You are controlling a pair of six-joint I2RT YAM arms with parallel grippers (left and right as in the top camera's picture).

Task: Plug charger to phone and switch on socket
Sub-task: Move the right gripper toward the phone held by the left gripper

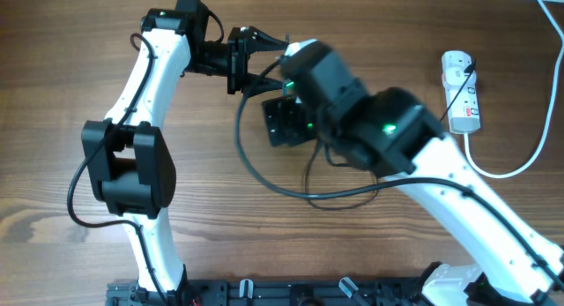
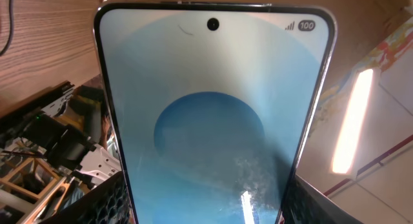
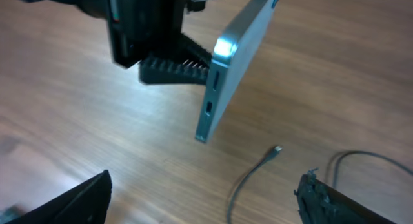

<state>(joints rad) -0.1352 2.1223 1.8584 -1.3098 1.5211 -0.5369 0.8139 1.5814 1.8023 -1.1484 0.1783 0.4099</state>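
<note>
The step in hand is passing the phone to the right gripper, with the connector not yet picked up. The left gripper [image 1: 263,63] is clamped on the phone [image 3: 235,62] and holds it off the table [image 3: 64,121], tilted, with its bottom edge and charging port turned toward the right arm. The right gripper [image 3: 206,185] hangs just in front of the phone with its jaws spread wide and nothing between them. The charger [image 3: 248,179] lies loose on the wood well below the raised phone, its small tip [image 3: 276,149] pointing away from the port.

By my reading, the next move calls for the right gripper to close on the phone, and the left gripper then to let go. The socket [image 1: 461,93], well apart from the phone beyond the right arm, has a black plug in it; its switch position is too small to tell.

The right wrist view alone shows the port and the tip together. The left wrist view shows the lit blue screen and parts of the black cable on the wood. Overhead, the right arm covers the phone, but only there do the socket and the cable's loop appear.
</note>
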